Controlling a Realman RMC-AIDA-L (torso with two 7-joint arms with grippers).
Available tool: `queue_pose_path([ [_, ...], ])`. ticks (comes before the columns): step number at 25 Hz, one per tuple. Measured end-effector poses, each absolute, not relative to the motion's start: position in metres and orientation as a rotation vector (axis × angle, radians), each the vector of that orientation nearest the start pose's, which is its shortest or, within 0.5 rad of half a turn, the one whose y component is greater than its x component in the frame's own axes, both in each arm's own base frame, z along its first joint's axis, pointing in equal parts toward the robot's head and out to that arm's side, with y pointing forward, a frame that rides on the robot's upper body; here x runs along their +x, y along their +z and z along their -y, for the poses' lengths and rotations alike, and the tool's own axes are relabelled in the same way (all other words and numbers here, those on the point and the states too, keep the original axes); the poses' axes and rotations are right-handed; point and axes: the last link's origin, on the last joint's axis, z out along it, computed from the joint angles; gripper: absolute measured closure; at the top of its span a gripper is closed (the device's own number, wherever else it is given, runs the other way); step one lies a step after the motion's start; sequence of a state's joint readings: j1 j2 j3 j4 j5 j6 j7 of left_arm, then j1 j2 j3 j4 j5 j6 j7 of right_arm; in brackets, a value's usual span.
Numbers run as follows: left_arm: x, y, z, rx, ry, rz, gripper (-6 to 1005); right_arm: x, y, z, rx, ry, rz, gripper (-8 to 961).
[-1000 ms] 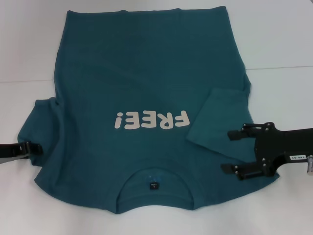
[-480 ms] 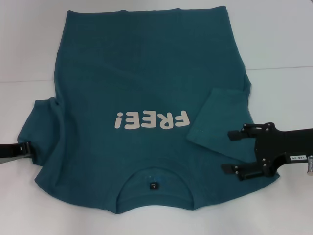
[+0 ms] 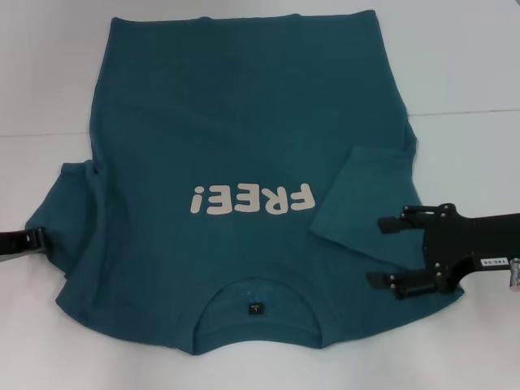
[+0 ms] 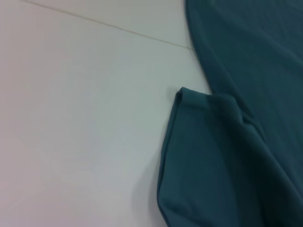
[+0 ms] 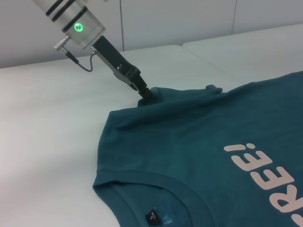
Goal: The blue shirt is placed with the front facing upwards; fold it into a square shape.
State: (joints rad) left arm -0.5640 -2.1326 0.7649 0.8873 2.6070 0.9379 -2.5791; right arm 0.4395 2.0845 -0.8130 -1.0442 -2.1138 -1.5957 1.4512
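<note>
Head view showed the blue shirt (image 3: pixel 236 162) lying print-up across the middle of the white tabletop (image 3: pixel 471 65), its collar (image 3: pixel 256 307) toward the near edge and its hem toward the far edge. The sleeve on the robot's right (image 3: pixel 361 199) was already turned in over the body of the shirt; the sleeve on the robot's left (image 3: pixel 69 203) lay spread out toward the left edge of the tabletop.

The left end effector (image 3: pixel 36 240) sat at the outer edge of that left sleeve. In the right wrist view its dark tip (image 5: pixel 144 92) met the cloth right at the sleeve's rim, and the fabric seemed bunched there, so it looked closed on the sleeve edge, though the fingers themselves were too small to read with certainty. The right end effector (image 3: pixel 386 252) hovered over the right shoulder area with its fingers spread wide apart and nothing between them.

The step in hand was probably pulling the left sleeve outward to straighten it. To do it well, the grip should stay on the sleeve edge only, lift just enough to clear the tabletop, travel away from the print and lay the sleeve out flat. The right end effector could press the shoulder to stop the shirt sliding.
</note>
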Motion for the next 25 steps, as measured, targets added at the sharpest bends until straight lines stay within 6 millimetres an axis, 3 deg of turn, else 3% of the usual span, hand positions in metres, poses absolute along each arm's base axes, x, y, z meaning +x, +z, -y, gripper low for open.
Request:
queue_pose_path([
  [25, -0.340, 0.053, -0.401, -1.656, -0.177, 1.389, 910, 0.260, 0.035, -0.330, -2.764, 0.338, -0.399, 28],
])
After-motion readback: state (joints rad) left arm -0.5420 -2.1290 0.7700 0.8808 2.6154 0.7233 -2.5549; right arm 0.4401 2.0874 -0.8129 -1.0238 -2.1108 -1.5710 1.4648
